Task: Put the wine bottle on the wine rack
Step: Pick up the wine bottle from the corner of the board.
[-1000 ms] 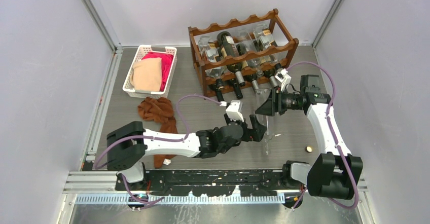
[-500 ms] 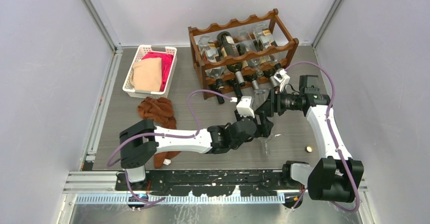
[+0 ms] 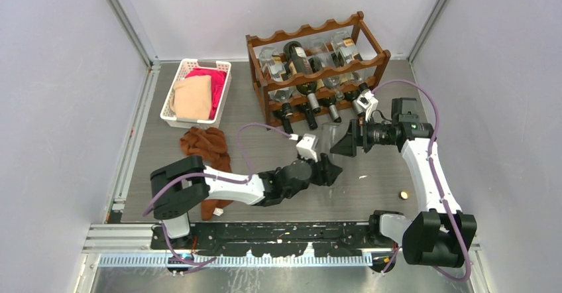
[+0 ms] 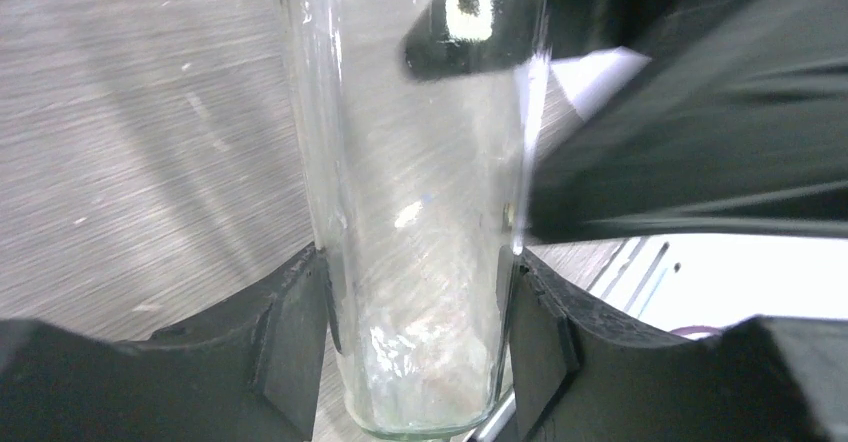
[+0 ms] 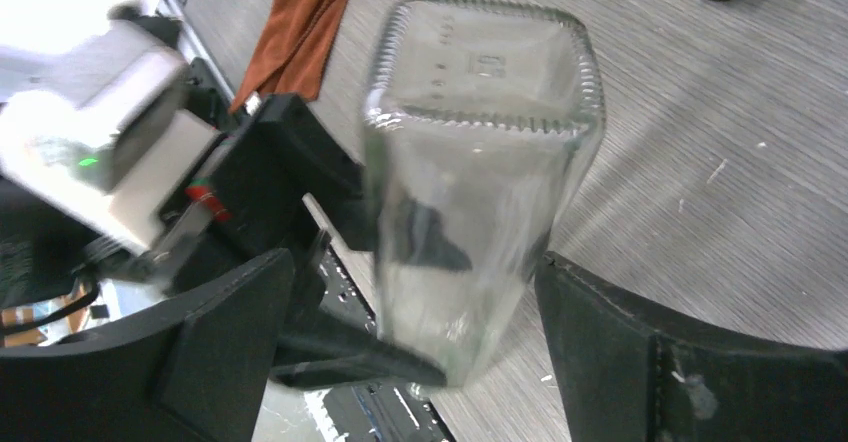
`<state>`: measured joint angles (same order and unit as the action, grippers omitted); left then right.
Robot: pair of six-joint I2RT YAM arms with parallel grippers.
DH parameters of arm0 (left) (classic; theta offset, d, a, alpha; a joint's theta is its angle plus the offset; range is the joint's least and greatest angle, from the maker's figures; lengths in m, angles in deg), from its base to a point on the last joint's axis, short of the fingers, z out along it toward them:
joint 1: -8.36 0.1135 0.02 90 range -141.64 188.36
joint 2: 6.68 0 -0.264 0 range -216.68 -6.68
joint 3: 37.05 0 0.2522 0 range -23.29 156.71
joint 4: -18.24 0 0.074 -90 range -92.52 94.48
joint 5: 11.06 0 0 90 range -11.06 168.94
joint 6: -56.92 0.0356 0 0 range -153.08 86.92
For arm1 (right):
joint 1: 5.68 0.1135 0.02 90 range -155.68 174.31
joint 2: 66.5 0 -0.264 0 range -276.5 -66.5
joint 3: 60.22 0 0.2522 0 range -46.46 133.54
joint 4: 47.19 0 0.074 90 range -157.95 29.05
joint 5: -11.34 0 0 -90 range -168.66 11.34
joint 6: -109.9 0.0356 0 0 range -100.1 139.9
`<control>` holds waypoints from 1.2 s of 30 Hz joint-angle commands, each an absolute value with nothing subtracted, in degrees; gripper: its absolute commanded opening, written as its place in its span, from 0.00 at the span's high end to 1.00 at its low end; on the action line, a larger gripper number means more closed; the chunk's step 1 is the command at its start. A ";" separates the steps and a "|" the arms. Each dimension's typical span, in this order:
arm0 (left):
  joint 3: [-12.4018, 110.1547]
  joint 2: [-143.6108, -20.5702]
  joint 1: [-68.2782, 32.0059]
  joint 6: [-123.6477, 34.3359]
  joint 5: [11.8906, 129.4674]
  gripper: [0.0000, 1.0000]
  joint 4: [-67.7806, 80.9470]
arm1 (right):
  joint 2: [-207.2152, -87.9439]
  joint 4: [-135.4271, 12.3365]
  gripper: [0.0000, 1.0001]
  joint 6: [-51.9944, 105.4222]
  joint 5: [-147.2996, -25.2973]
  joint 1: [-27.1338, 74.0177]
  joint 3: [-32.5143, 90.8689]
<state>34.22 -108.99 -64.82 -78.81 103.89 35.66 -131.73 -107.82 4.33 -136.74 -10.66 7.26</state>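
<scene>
The wine bottle (image 3: 327, 139) is clear square glass and hangs over the table's middle, in front of the wine rack (image 3: 318, 74). My left gripper (image 3: 329, 168) is shut on the bottle; in the left wrist view both fingers (image 4: 300, 332) press the wine bottle (image 4: 420, 212) near its lower end, left gripper (image 4: 415, 327). My right gripper (image 3: 344, 144) stands open just right of the bottle. In the right wrist view the wine bottle (image 5: 470, 162) sits between the wide jaws of the right gripper (image 5: 412, 282) with gaps on both sides.
The rack holds several bottles with necks pointing forward. A white basket (image 3: 173, 102) with cloths stands at the back left, and a brown cloth (image 3: 205, 144) lies in front of it. A small round cap (image 3: 402, 194) lies on the table at the right.
My left gripper reached in and shut on the bottle, then drew slightly left with it. My right gripper opened and let the bottle go.
</scene>
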 commanded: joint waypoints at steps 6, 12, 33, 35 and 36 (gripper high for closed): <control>18.25 -97.28 -63.72 -72.81 97.84 1.00 61.42 | -128.85 -116.05 0.00 -5.86 -143.23 -10.35 12.71; 7.87 -92.71 -61.66 -72.64 91.10 1.00 75.26 | -125.15 -120.84 0.00 -16.71 -141.76 -10.34 13.23; 5.76 -82.30 -47.45 -77.74 75.97 1.00 86.48 | -130.41 -130.85 0.00 -27.04 -147.60 -8.55 21.02; 7.30 -81.35 -47.31 -76.19 76.60 1.00 86.48 | -129.44 -125.04 0.00 -18.31 -147.45 -7.02 22.27; 8.16 -80.97 -47.28 -75.43 76.98 1.00 86.48 | -129.29 -123.20 0.00 -15.56 -147.80 -6.08 22.94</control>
